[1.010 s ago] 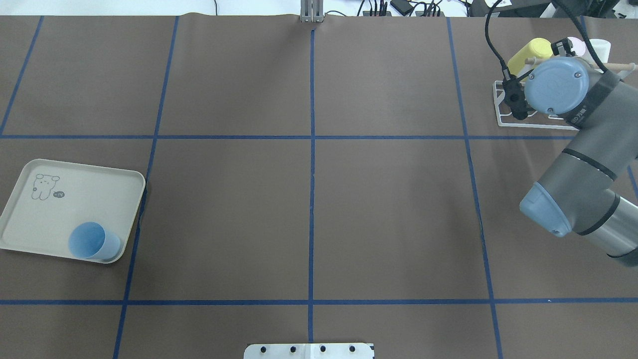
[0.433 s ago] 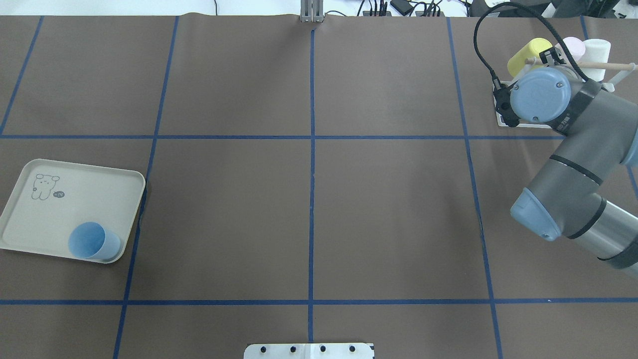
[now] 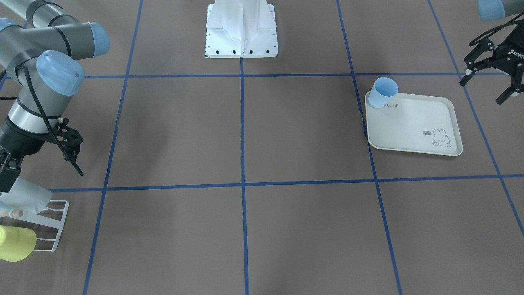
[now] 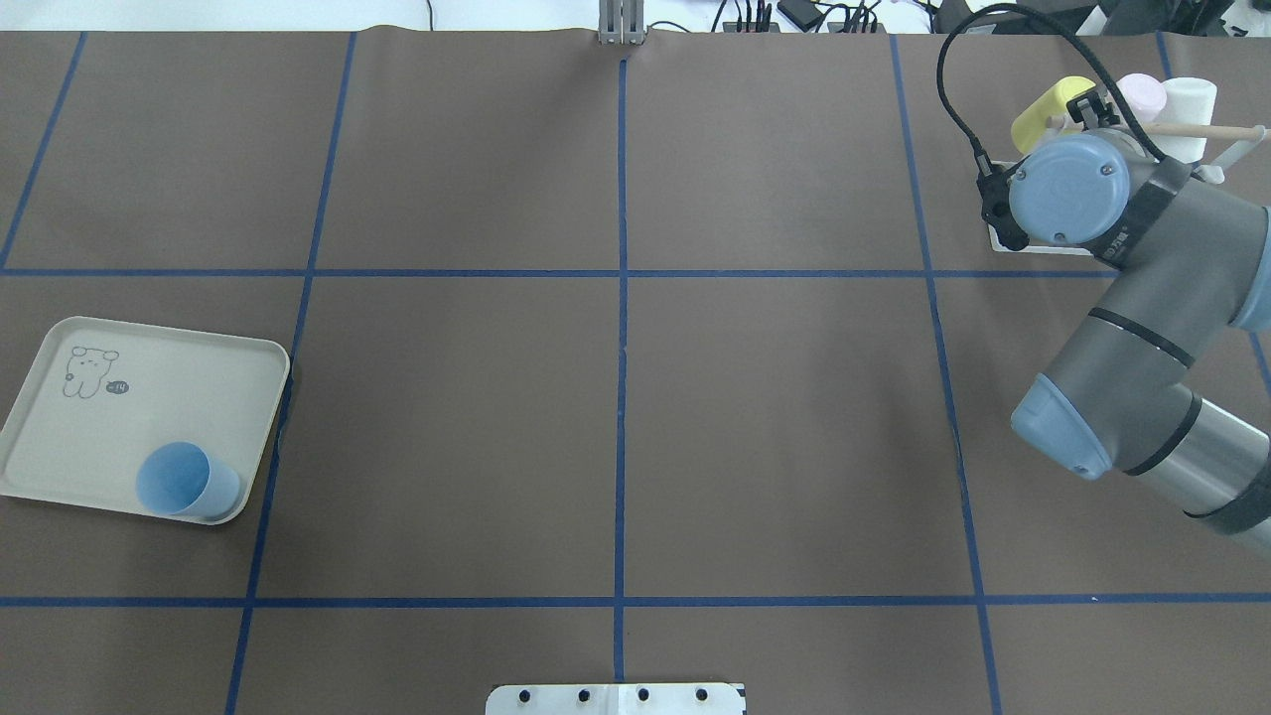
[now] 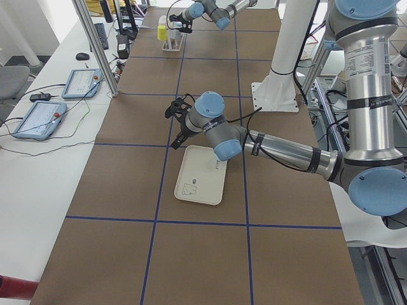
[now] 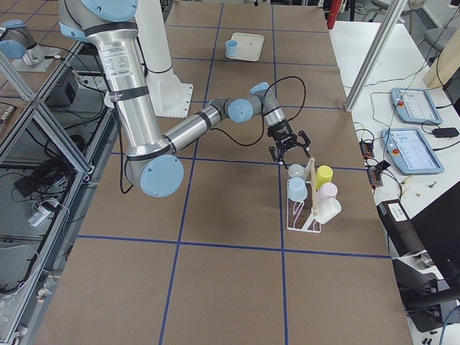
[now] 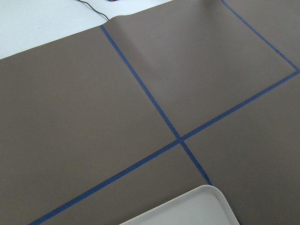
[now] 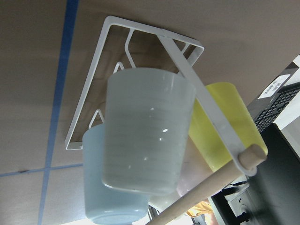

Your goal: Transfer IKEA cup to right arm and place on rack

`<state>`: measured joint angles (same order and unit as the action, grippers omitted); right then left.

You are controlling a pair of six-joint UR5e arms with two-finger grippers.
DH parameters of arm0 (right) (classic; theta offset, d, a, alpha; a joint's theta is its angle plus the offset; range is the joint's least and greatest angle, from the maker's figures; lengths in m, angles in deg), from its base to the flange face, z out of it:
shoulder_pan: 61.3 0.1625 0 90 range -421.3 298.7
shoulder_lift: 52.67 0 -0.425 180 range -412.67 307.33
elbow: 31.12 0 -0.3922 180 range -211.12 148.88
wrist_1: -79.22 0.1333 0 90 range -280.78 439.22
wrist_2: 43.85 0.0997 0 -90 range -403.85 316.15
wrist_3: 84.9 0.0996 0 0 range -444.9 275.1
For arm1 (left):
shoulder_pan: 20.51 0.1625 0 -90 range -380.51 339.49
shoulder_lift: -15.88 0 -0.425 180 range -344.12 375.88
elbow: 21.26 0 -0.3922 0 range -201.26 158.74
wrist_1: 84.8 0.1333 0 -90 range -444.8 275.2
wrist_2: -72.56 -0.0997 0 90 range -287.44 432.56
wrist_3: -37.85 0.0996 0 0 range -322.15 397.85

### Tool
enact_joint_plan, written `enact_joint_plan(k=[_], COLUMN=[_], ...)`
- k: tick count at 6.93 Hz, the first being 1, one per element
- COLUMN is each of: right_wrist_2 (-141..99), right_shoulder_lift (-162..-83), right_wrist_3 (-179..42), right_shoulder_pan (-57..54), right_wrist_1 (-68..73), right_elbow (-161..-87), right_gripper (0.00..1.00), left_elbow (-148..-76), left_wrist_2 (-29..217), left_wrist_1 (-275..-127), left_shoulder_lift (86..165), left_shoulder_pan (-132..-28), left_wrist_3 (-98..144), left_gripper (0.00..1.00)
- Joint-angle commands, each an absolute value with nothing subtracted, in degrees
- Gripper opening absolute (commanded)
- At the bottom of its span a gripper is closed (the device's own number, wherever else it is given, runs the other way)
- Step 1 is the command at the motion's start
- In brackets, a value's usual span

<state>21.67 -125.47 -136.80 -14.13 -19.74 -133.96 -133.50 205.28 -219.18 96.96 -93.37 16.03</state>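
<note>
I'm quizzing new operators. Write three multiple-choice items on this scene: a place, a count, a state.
1. The blue cup stands: A. at the middle of the tray B. in a tray corner C. off the tray
2. Cups on the tray: A. one B. two C. four
3. The left gripper is: A. shut on the cup B. shut, empty C. open, empty

1 B: it sits against the rim in the corner nearest the robot's base.
2 A: only the blue cup is there.
3 C: its fingers are spread, apart from the cup.
</note>
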Motion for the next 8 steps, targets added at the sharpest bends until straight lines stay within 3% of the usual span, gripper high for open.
enact_joint_plan(k=[1, 5, 8], right_wrist_2=[22.1, 42.1, 49.0], right_shoulder_lift=[-121.9, -121.6, -120.6], right_wrist_3=[-135.6, -110.8, -76.8], right_shoulder_pan=[-14.1, -14.7, -19.4], right_wrist_1=[-18.3, -13.9, -0.3], right_elbow=[-134.7, -143.9, -146.4], right_gripper=[0.98, 0.98, 0.99], left_elbow=[-133.7, -133.8, -133.9], left_wrist_2=[205.2, 200.6, 190.4], left_wrist_1=[-219.3, -226.2, -229.3], left_shoulder_lift=[96.7, 91.9, 90.1], left_shoulder_pan=[-93.5, -89.6, -74.2], left_wrist_3=[15.2, 5.9, -7.8], left_gripper=[1.0, 1.0, 1.0])
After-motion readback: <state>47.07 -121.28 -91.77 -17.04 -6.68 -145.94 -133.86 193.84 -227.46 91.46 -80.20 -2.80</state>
